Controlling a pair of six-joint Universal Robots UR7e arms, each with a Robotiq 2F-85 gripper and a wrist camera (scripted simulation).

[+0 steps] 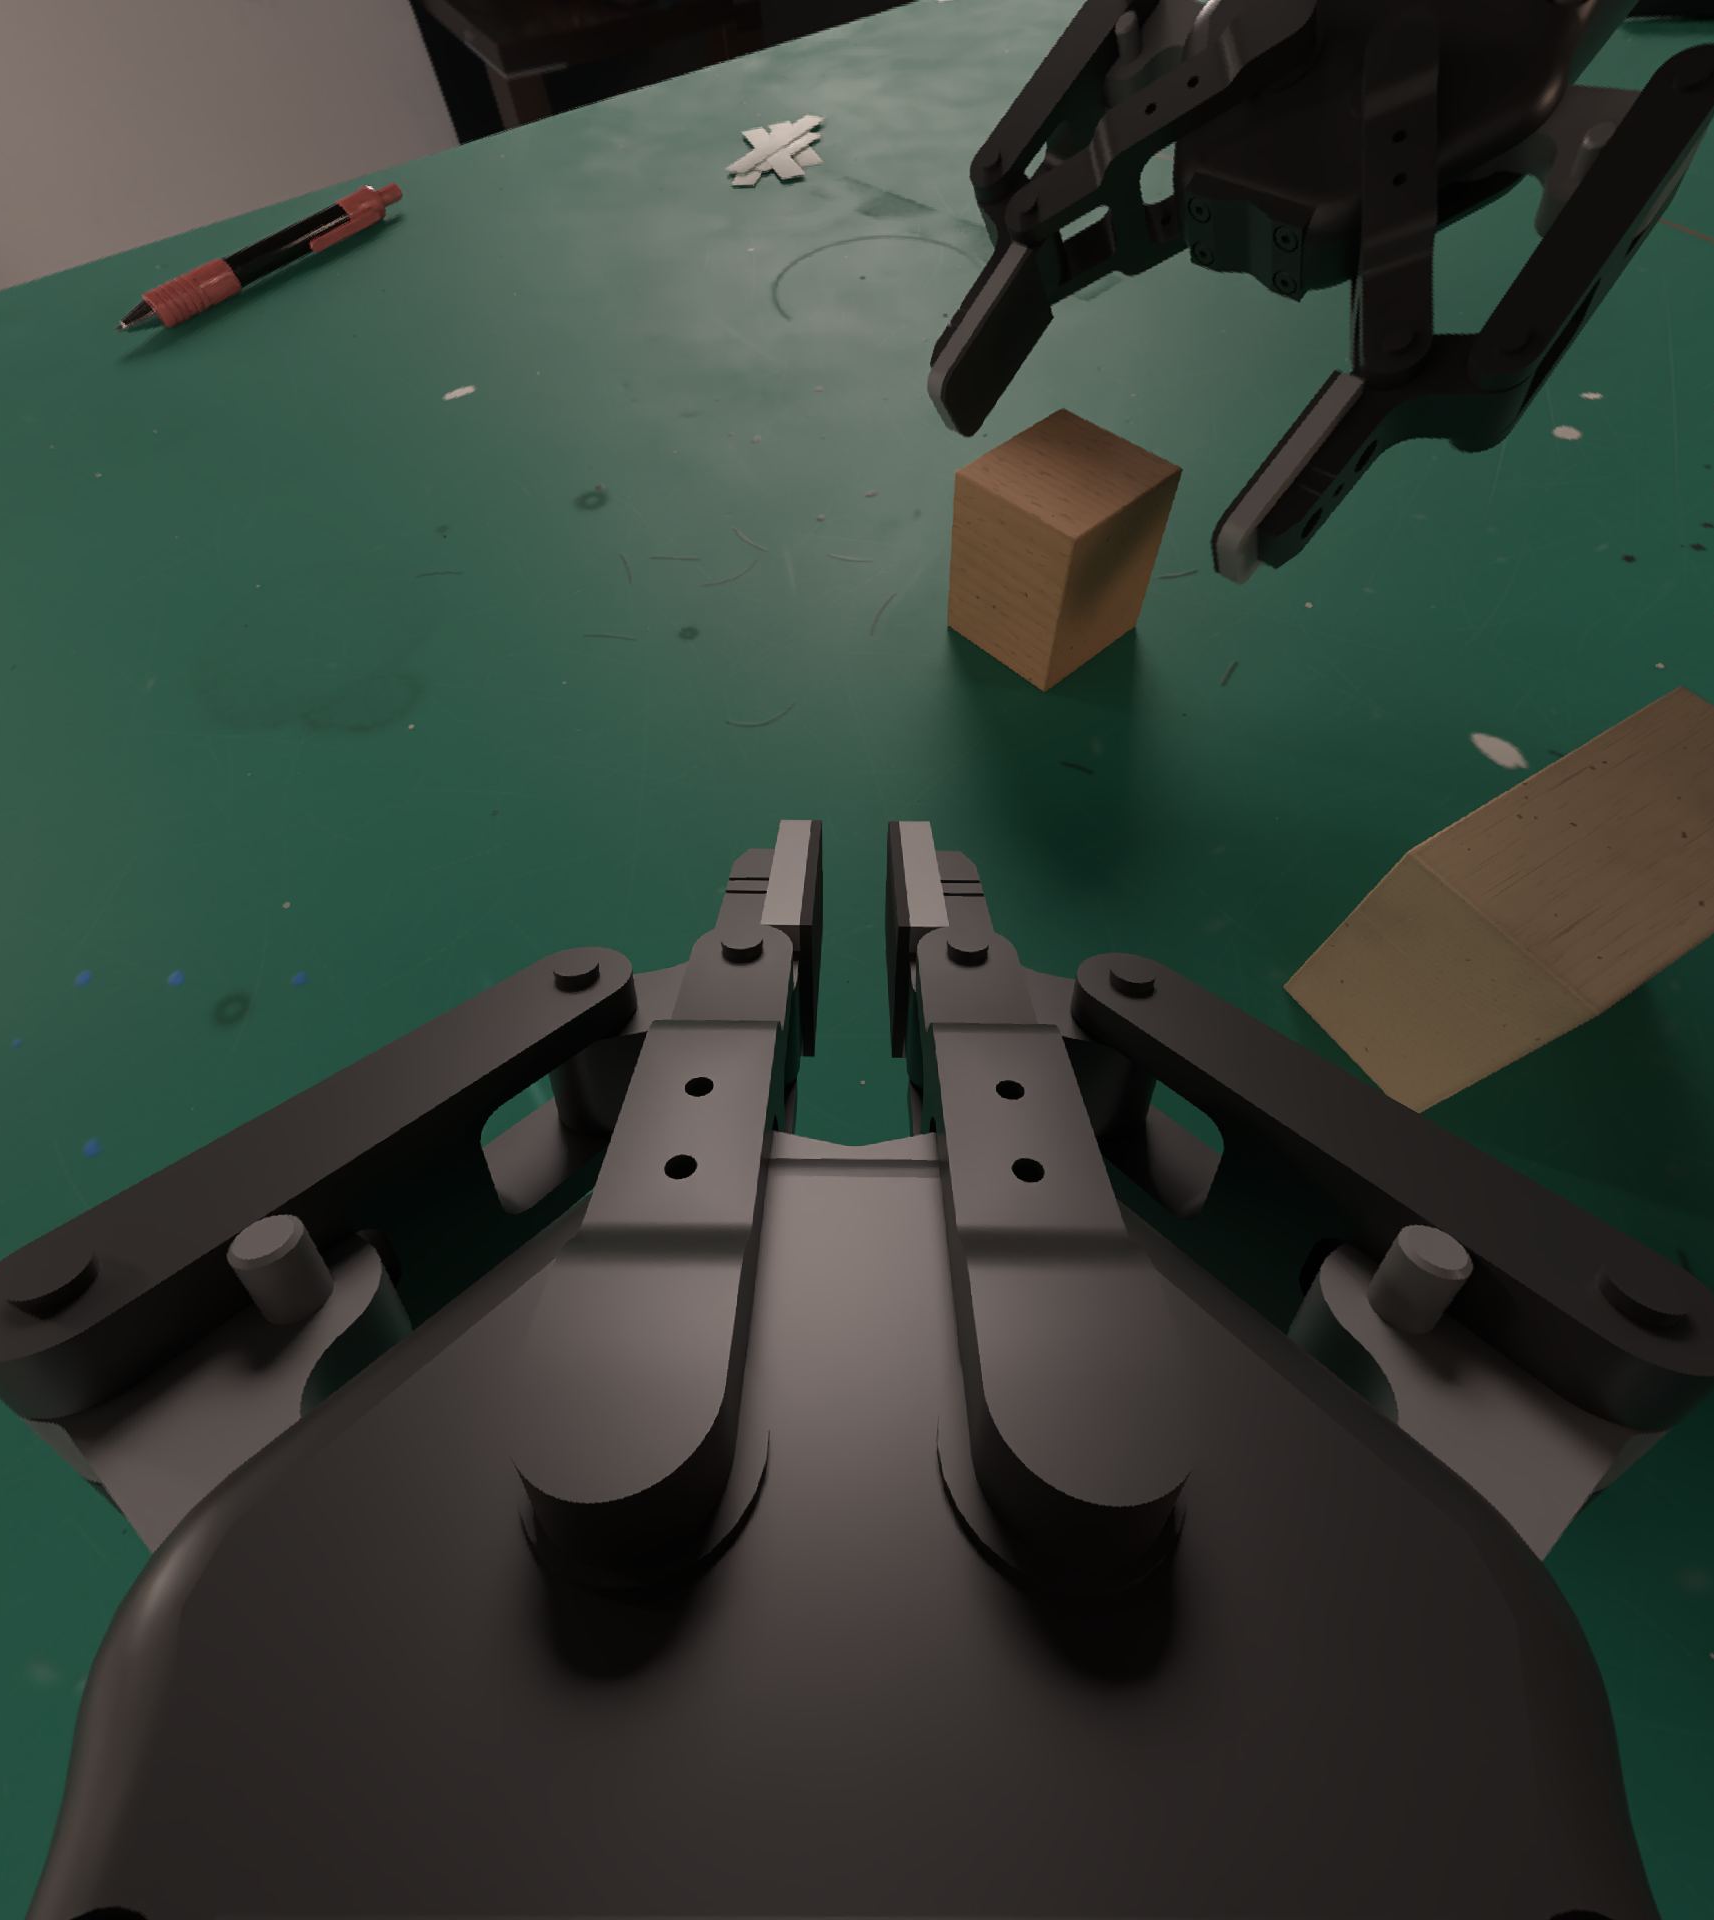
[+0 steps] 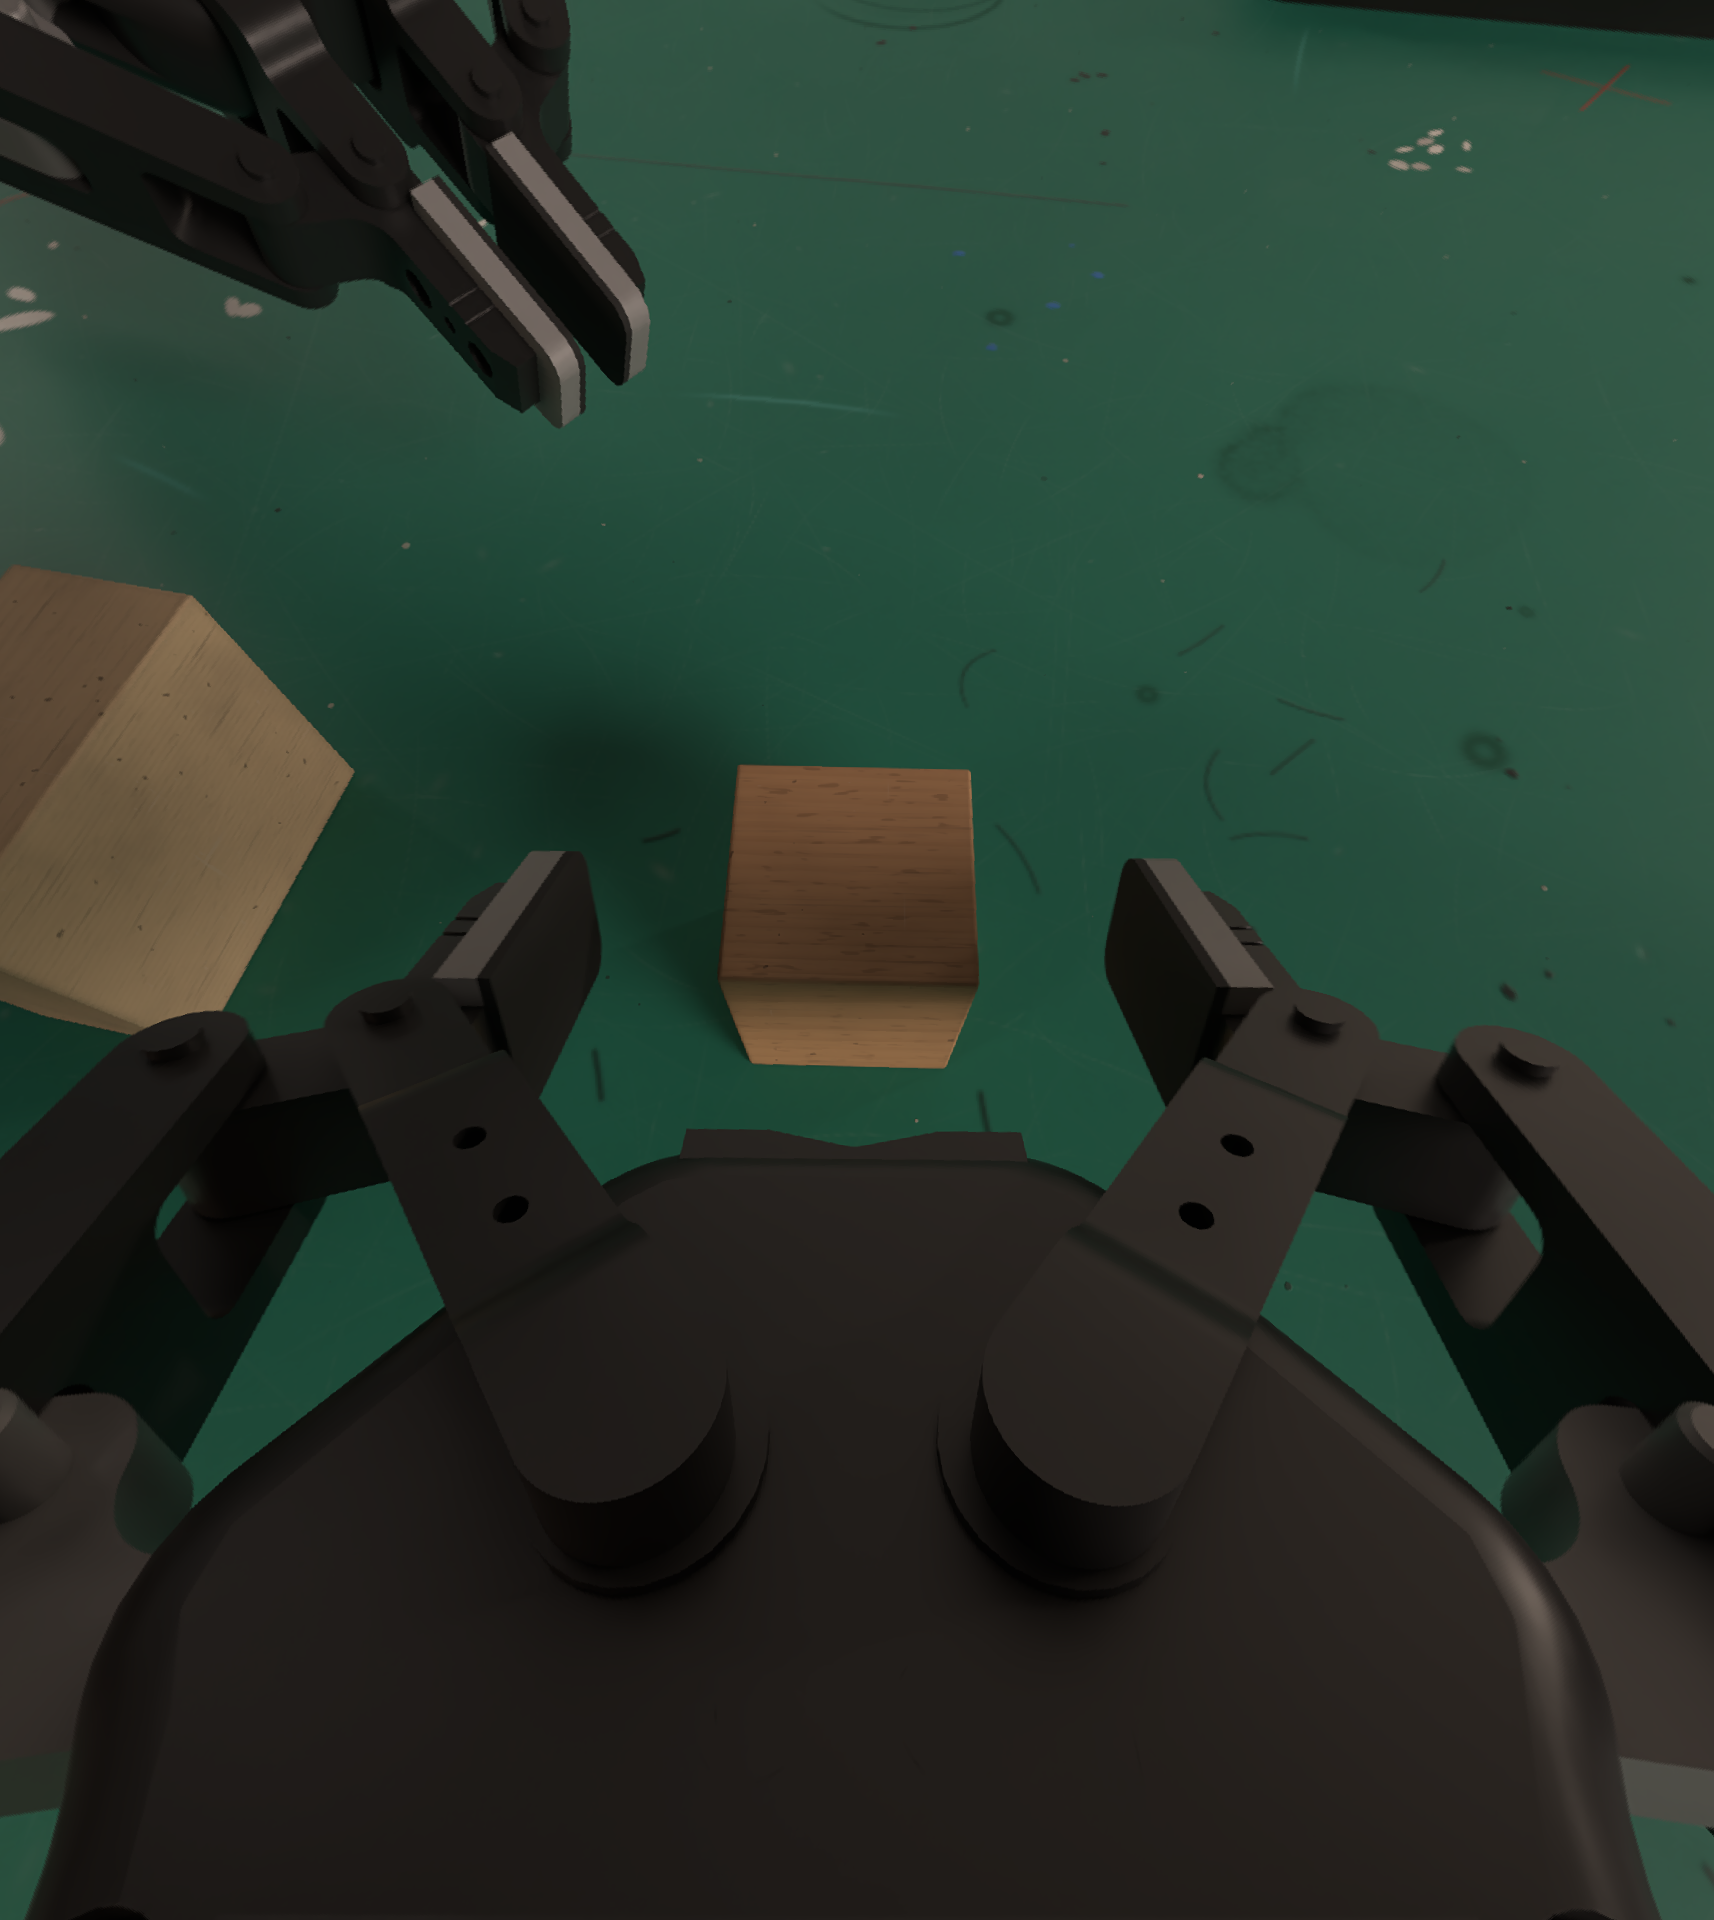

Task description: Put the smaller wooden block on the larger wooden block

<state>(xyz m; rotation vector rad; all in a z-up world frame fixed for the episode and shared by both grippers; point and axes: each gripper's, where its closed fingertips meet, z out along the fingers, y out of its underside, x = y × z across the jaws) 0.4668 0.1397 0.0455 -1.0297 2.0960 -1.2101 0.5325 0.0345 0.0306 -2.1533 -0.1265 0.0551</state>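
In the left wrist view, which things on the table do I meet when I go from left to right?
Pen → white tape cross → smaller wooden block → larger wooden block.

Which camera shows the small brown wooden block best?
The right wrist view: the smaller block sits centred between the open right claw, top and one side visible. The left wrist view shows it farther off, standing upright.
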